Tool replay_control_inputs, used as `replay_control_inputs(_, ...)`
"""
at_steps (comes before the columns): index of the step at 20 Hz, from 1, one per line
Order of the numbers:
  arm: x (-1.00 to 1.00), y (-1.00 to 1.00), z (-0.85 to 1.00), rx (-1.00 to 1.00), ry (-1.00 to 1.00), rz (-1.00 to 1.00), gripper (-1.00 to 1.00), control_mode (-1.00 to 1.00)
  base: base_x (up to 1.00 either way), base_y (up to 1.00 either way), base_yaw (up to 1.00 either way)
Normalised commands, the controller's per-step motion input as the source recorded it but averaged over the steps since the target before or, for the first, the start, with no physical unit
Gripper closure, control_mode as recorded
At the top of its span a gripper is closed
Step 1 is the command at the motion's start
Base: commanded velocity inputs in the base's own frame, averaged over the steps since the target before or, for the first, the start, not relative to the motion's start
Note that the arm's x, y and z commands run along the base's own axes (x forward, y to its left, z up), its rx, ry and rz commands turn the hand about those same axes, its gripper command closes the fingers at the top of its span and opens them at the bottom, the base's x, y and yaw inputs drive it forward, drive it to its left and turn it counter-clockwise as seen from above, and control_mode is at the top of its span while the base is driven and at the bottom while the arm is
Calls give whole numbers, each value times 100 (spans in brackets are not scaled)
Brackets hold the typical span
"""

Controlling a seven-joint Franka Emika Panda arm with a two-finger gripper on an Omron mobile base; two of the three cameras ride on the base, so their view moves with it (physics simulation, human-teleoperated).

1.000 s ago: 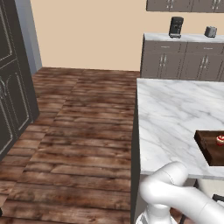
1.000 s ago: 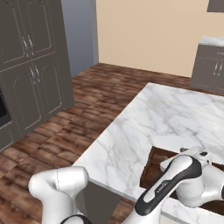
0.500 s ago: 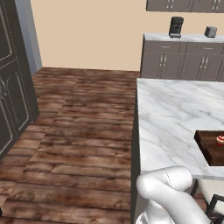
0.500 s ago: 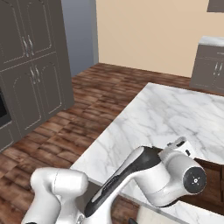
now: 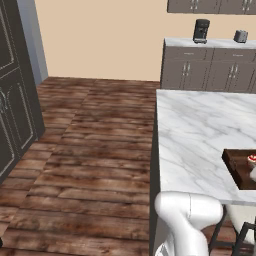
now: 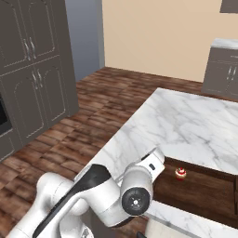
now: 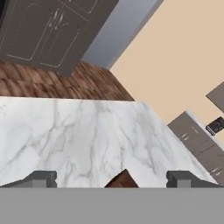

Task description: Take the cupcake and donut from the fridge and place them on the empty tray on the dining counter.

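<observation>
The cupcake (image 6: 181, 173), red wrapper with pale frosting and a cherry, stands upright in the dark wooden tray (image 6: 204, 195) on the dining counter (image 6: 186, 121). From the left base, the cupcake (image 5: 252, 159) sits in the tray (image 5: 237, 167) at the frame's right edge. My gripper (image 7: 111, 179) is open and holds nothing, its fingertips (image 7: 41, 178) wide apart. It hovers low over the marble beside a corner of the tray (image 7: 123, 180). My arm (image 6: 135, 197) is folded at the counter's near edge, left of the cupcake. The donut and the fridge are out of view.
Dark panelled cabinets (image 6: 32, 69) line the left side across a wooden floor (image 5: 90, 150). A plain blue-grey panel (image 6: 83, 37) stands beside them. Grey base cabinets (image 5: 210, 70) at the back carry a coffee machine (image 5: 201, 31) and a toaster (image 5: 241, 36).
My arm has drawn back from over the tray toward the counter's near edge, uncovering the cupcake in the right base view. The gripper has stayed open. The cupcake and tray have not moved.
</observation>
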Motion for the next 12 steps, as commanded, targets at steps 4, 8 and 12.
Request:
replay_control_inputs(4, 0, 23, 2, -1, -4, 3, -100, -100, 0, 0, 0)
replay_control_inputs(8, 2, 0, 0, 0, 0, 0, -100, 100, 1, 0, 0)
replay_control_inputs(12, 0, 0, 0, 0, 0, 0, -100, 100, -54, 12, 1)
